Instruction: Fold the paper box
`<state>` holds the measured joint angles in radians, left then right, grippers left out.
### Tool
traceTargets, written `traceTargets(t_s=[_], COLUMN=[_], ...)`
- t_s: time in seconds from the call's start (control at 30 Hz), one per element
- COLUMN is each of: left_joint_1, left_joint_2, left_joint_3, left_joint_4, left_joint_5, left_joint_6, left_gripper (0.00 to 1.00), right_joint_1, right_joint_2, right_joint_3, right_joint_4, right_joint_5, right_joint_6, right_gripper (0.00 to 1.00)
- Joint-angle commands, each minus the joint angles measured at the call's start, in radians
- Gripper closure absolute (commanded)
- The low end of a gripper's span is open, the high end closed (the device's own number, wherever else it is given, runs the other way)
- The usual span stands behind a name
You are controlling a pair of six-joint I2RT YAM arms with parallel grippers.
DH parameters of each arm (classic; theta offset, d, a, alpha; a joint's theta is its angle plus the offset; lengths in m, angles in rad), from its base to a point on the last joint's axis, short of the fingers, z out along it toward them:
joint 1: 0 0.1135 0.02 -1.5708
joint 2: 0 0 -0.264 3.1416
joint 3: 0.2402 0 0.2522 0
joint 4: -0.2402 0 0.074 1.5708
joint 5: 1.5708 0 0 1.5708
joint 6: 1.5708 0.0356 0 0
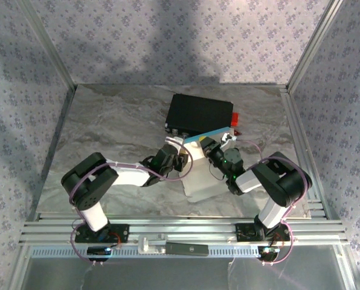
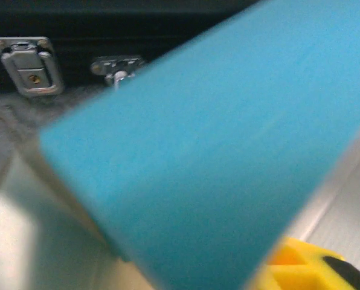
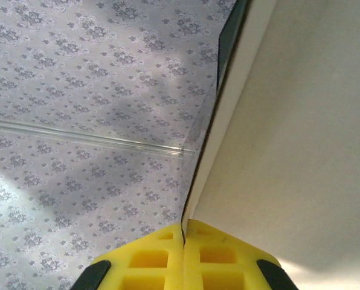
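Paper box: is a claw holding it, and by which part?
The right claw pinches the box by the edge of a white-faced panel. Whether the left claw grips it cannot be told.

Dim, soft shadows, left wrist blurry

Cyan-and-white paper box, black case, marbled grey table.

right end effector closed, paper box apparently pinched
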<state>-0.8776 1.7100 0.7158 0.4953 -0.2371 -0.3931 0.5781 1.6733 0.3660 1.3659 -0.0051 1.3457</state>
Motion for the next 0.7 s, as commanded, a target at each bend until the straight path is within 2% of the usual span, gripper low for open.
traceTargets(t_s=[0.0, 0.07, 0.17, 0.3, 0.43, 0.67], left_joint_1=[0.000, 0.014, 0.060, 0.132, 0.151, 0.161], left_joint_2=[-0.012, -0.037, -0.084, -0.128, -0.128, -0.098], left_joint_3=[0.024, 0.031, 0.032, 0.024, 0.003, -0.076], left_joint_4=[-0.078, -0.122, -0.153, -0.161, -0.156, -0.061], left_joint_5=[-0.174, -0.252, -0.311, -0.283, -0.283, -0.294], left_joint_6=[0.059, 0.097, 0.155, 0.215, 0.243, 0.178], left_gripper=[0.78, 0.86, 0.91, 0.92, 0.92, 0.89], right_joint_1=[0.001, 0.010, 0.028, 0.039, 0.060, 0.106], right_joint_2=[-0.021, 0.000, 0.040, 0.089, 0.130, 0.207], right_joint_3=[0.076, 0.125, 0.195, 0.230, 0.206, 0.162], right_joint_4=[-0.014, -0.030, -0.057, -0.090, -0.093, -0.025], right_joint_5=[-0.023, -0.039, -0.062, -0.098, -0.104, -0.082], right_joint_6=[0.000, 0.010, 0.022, 0.038, 0.046, 0.040], right_gripper=[1.00, 1.00, 1.00, 1.00, 1.00, 1.00])
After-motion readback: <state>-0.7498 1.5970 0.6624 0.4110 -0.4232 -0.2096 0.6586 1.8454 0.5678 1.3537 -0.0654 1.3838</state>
